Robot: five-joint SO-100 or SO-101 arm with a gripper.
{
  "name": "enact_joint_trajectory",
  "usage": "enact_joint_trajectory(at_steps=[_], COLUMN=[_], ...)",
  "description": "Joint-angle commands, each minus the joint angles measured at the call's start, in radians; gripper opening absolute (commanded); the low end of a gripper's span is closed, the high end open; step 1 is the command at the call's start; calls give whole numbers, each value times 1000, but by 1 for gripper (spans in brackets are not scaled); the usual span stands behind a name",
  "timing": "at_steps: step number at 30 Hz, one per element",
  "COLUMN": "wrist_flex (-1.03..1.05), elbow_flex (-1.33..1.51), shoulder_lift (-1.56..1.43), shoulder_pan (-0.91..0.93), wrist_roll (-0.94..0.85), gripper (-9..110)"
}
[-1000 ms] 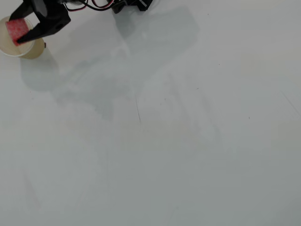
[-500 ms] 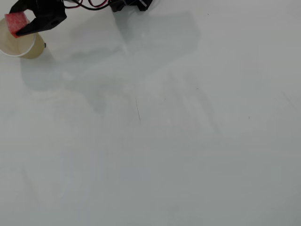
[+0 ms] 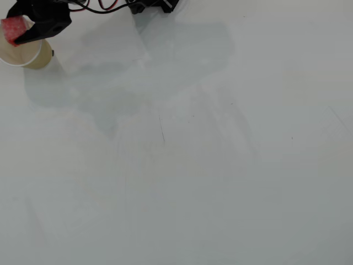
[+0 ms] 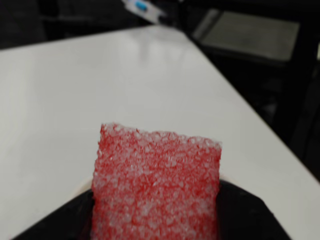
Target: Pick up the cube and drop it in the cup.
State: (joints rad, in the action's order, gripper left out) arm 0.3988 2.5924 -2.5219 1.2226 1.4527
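Note:
In the overhead view the black gripper [image 3: 19, 30] is at the top left corner, shut on the red speckled cube [image 3: 15, 30]. It holds the cube over the rim of the cream paper cup [image 3: 25, 55], which stands on the white table. In the wrist view the cube [image 4: 156, 185] fills the lower middle, clamped between the black jaws. A thin pale strip of what may be the cup's rim [image 4: 82, 186] shows beside the cube; the rest of the cup is hidden.
The white table [image 3: 193, 165] spreads out from the cup to the right and to the front. In the wrist view the table's far edge [image 4: 240, 107] runs along the right, with dark floor and furniture beyond. Red and black wires [image 3: 105, 5] lie at the top edge.

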Motion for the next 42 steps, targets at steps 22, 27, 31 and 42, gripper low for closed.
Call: enact_joint_trajectory(at_steps=[22, 27, 31, 42], wrist_flex=[152, 149, 126, 94], elbow_flex=[-261, -261, -264, -255], shoulder_lift=[94, 94, 94, 94], shoulder_pan=[-23, -25, -25, -23], wrist_roll=[3, 5, 5, 5], gripper=[0, 0, 10, 27])
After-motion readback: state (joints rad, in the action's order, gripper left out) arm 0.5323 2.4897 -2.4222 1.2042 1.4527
